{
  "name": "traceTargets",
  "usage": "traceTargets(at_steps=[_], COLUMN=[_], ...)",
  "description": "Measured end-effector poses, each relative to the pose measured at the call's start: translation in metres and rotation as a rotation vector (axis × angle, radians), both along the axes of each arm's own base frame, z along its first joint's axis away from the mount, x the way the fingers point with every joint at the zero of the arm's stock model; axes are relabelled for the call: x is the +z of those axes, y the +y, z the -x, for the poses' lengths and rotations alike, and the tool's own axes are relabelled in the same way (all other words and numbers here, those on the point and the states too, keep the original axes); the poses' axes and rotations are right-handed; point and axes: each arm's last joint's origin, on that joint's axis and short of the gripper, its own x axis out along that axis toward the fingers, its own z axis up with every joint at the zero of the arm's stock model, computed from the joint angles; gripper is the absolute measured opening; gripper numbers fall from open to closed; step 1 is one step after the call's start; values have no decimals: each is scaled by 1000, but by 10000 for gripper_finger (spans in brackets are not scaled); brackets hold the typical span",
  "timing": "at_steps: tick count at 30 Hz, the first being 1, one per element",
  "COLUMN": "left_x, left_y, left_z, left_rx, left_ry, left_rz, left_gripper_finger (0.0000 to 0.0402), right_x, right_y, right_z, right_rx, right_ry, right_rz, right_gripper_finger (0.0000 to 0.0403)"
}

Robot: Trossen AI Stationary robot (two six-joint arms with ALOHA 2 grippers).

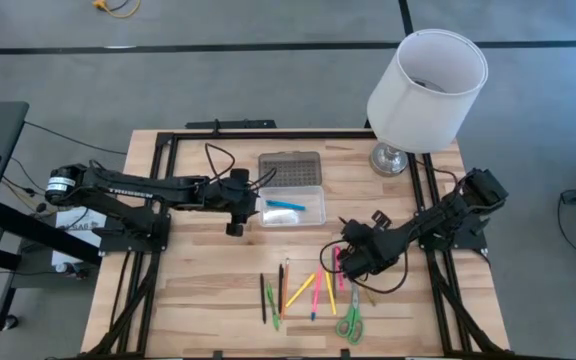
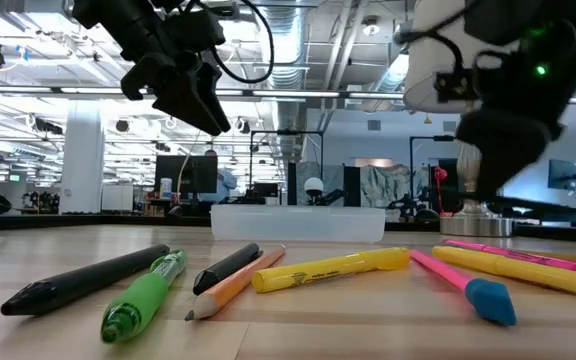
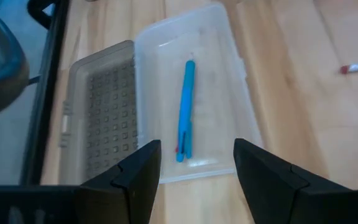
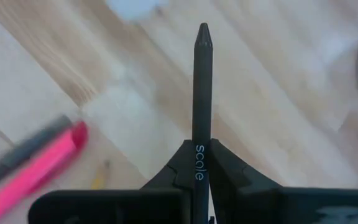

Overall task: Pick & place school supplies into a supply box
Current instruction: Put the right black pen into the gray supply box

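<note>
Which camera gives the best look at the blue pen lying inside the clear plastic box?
The left wrist view: the blue pen lies full length in the clear rectangular plastic box, unobstructed. The high view shows the pen only as a small streak. The low view shows just the box's wall; the right wrist view misses it.

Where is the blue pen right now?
The blue pen lies inside the clear plastic supply box at the table's middle, beside its grey dotted lid, just ahead of the open left gripper.

Pen (image 1: 284,204) inside supply box (image 1: 317,210); lamp (image 1: 424,92) just beside it
</note>
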Motion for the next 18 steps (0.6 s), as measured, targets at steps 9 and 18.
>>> traceTargets(at_steps=[9,18], left_x=[1,-1], left_y=[2,2], left_z=[0,2], left_rx=[47,55], left_ry=[3,29], left_rz=[-60,-55], left_gripper_finger=[199,199], right_x=[25,33], right_y=[-23,-66], right_z=[-44,-84], right_rx=[195,360], right_ry=[-96,-158], right_rz=[191,225], right_gripper_finger=[13,14])
